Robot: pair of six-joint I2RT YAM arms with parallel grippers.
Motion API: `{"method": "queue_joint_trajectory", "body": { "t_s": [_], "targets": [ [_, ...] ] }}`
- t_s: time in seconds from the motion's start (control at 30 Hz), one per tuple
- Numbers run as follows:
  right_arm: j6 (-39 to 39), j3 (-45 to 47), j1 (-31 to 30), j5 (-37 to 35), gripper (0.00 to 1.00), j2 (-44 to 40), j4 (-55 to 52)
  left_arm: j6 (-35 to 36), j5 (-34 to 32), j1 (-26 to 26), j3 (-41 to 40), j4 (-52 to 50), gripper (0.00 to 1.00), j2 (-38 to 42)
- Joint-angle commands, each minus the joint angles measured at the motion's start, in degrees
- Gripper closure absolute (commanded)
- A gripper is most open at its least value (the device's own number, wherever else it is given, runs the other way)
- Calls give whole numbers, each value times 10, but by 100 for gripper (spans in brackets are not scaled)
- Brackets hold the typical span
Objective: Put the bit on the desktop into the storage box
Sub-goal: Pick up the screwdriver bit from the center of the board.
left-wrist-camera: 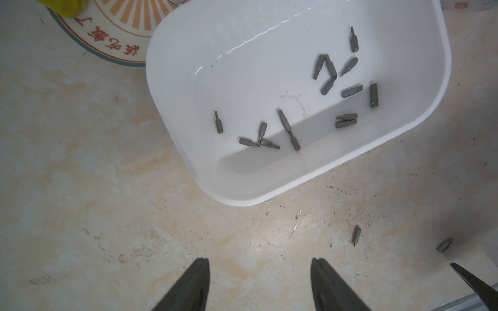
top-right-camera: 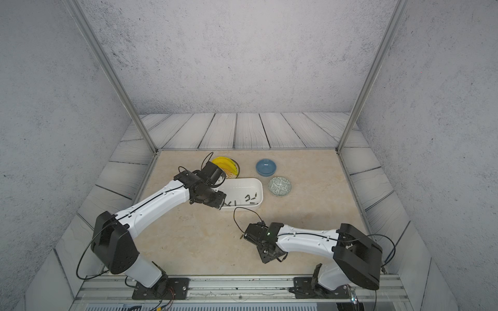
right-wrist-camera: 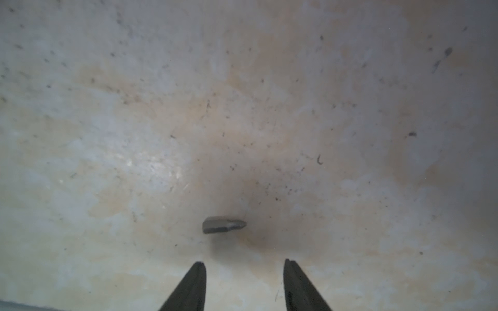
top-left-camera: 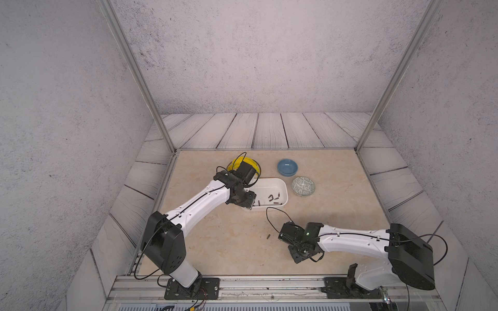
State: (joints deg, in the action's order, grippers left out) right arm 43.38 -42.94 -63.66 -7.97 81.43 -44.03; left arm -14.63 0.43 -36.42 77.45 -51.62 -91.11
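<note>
A small grey bit (top-left-camera: pixel 268 237) (top-right-camera: pixel 240 237) lies on the beige desktop (top-left-camera: pixel 215 242), just left of my right gripper (top-left-camera: pixel 281 237). In the right wrist view the bit (right-wrist-camera: pixel 223 224) rests a little ahead of the open, empty right gripper (right-wrist-camera: pixel 244 261). The white storage box (top-left-camera: pixel 283 186) (left-wrist-camera: pixel 159 80) holds several bits. My left gripper (left-wrist-camera: pixel 260 259) hovers open and empty over the desktop by the box's near left corner. The left wrist view shows two bits on the desktop, one (left-wrist-camera: pixel 356 234) near the box and another (left-wrist-camera: pixel 444 245) farther out.
A blue bowl (top-left-camera: pixel 287 167) and a grey-patterned bowl (top-left-camera: pixel 303 186) stand behind and right of the box. A plate with a yellow thing (top-left-camera: pixel 244 164) sits behind the left wrist. Grey plank panels and metal posts border the desktop.
</note>
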Motion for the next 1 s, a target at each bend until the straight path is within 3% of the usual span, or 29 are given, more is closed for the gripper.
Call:
{"method": "queue_joint_trajectory", "body": {
  "t_s": [0.0,0.37,0.97],
  "targets": [
    [9,5,-3,-18,49,4,-5,-5,-5,3,-9,-7,35,14],
    [-6,-17,-2,-30,49,59,18,-7,-9,3,-21,-9,35,28],
    [-32,-34,22,-31,51,79,35,-10,-19,7,-42,-9,35,50]
  ]
}}
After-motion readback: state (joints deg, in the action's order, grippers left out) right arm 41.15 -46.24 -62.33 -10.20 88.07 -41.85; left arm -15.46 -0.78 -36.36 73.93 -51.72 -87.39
